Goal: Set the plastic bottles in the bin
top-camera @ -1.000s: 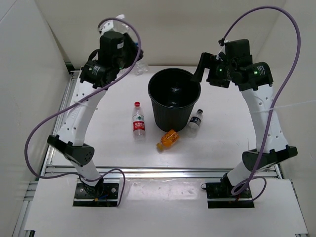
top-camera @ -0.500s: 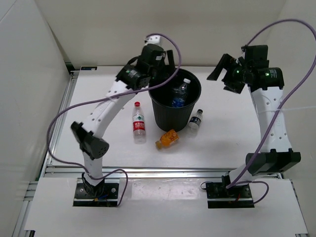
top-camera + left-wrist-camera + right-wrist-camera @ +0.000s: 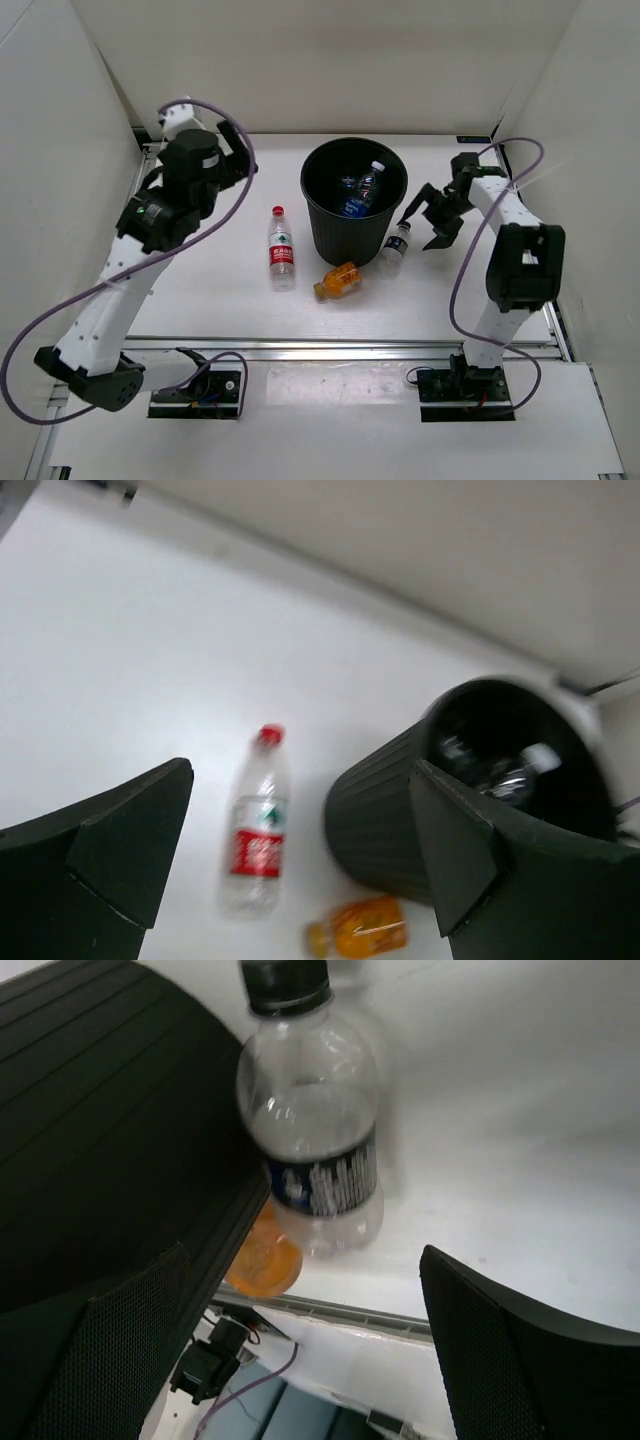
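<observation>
Top external: white table [image 3: 220, 300] bears bin [image 3: 342, 238], white walls [image 3: 330, 60] around.

Left arm: stretched up and away from its base, wrist at the far left. Left pincer [image 3: 300, 770]: jaws spread wide, nothing between them.

Right arm: elbow folded high, forearm angled down toward the bottle beside the bin. Right pincer [image 3: 302, 1252]: low, pointing left, jaws spread wide, gripping nothing.

White table [image 3: 220, 290] bearing bin [image 3: 345, 240], three bottles [image 3: 282, 248]
</observation>
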`<state>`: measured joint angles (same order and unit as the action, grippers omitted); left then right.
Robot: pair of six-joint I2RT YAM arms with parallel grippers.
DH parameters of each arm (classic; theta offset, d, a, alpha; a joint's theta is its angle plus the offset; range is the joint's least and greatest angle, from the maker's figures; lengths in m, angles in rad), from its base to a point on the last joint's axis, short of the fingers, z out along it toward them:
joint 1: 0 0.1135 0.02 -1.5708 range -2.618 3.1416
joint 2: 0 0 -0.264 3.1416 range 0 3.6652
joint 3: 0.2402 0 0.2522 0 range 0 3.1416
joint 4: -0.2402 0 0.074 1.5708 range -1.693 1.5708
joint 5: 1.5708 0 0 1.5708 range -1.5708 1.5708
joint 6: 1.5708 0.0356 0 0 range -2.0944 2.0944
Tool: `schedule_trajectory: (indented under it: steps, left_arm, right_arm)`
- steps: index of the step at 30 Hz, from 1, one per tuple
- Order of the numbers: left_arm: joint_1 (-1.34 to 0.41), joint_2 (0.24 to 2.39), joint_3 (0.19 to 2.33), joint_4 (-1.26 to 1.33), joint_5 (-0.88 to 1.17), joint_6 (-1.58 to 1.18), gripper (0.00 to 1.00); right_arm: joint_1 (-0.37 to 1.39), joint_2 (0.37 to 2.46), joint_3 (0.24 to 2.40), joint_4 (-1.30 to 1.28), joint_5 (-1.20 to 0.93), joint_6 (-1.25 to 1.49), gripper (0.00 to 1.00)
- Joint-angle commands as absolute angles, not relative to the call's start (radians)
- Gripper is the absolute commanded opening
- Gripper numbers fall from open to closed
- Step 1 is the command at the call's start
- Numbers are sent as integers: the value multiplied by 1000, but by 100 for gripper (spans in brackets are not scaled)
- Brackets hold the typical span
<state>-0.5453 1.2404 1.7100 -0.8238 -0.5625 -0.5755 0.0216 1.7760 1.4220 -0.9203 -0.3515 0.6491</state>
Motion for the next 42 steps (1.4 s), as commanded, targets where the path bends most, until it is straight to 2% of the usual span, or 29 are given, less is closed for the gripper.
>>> schedule_trajectory:
  steps: [1,5,8,9,10,12,13,15,16,18,20,24,26,30,35,37,38,39,40,42]
  left_arm:
    - [-502,1279,1599,-995,-512,-638,100]
    - [-448,1232,1487,-1048,-462,-678,100]
    - [-411,1191,1387,-1023,-411,-701,100]
    - [-387,1166,1365,-1013,-382,-701,100]
    - [-374,1155,1326,-988,-365,-701,100]
    - [-339,1137,1275,-957,-310,-701,100]
    - [-328,1137,1261,-936,-295,-701,100]
    - [-301,1149,1238,-925,-262,-710,100]
    - [-301,1158,1229,-908,-221,-722,100]
    - [-285,1199,1203,-870,-166,-723,100]
    - [-285,1233,1181,-832,-82,-710,94]
    - [-310,1258,1135,-723,-66,-709,92]
    - [-310,1273,1135,-700,-66,-709,94]
    - [-319,1334,1135,-680,-66,-674,94]
    - [-347,1390,1095,-630,-31,-673,94]
    - [-356,1401,1104,-630,-31,-673,94]
    - [-365,1413,1104,-621,-31,-673,95]
    - [-365,1425,1104,-621,-31,-673,96]
    - [-365,1425,1104,-609,-31,-673,96]
    - [-365,1457,1104,-597,-31,-673,97]
  right_arm:
    - [44,1859,1420,-841,-396,667,100]
    - [66,1953,1411,-808,-396,667,100]
    - [66,2022,1399,-785,-420,667,94]
    - [77,2034,1399,-785,-420,655,90]
    - [77,2043,1399,-785,-420,655,77]
    - [77,2054,1387,-804,-385,643,65]
    - [77,2040,1372,-813,-376,631,63]
    - [54,2002,1324,-827,-353,630,61]
    - [54,1940,1309,-840,-339,621,55]
    - [34,1805,1293,-888,-287,611,50]
    - [14,1700,1302,-939,-261,611,43]
    - [-38,1453,1464,-1063,-236,672,41]
    - [-47,1422,1584,-1107,-236,683,41]
    - [35,1505,2017,-1117,-270,647,42]
    - [239,1753,2337,-1143,-252,594,48]
    - [299,1790,2347,-1143,-276,594,59]
    - [319,1814,2336,-1132,-310,594,69]
    - [340,1825,2327,-1121,-327,594,87]
    - [366,1836,2327,-1121,-350,574,100]
    - [367,1848,2361,-1225,-330,562,100]
